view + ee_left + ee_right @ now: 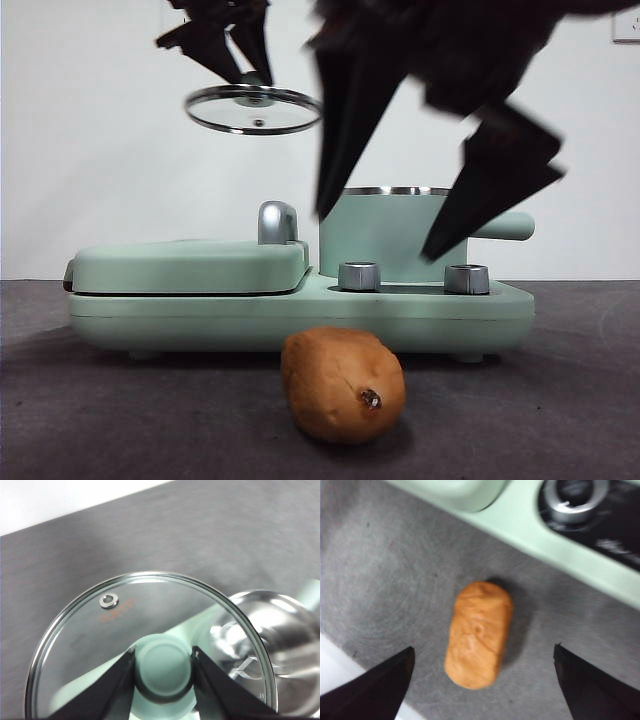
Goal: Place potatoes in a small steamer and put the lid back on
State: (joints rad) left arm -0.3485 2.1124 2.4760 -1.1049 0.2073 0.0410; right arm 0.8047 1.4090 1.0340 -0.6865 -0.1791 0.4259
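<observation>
My left gripper [162, 667] holds the lid [253, 109] aloft by its knob, clear of the steamer [385, 235]. My right gripper [482, 680], jaws wide, hangs above the potato [479, 634], ungrasped on the surface. Loading and relidding remain.

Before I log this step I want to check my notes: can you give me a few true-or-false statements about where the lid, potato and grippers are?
1. The left gripper grips the mint-green knob of the round clear glass lid. True.
2. The lid sits on the mint-green cylindrical steamer pot. False: it hangs in the air beside the pot.
3. The orange-brown oval potato lies on the grey table. True.
4. The right gripper holds the potato. False: its jaws are wide open above it.
</observation>
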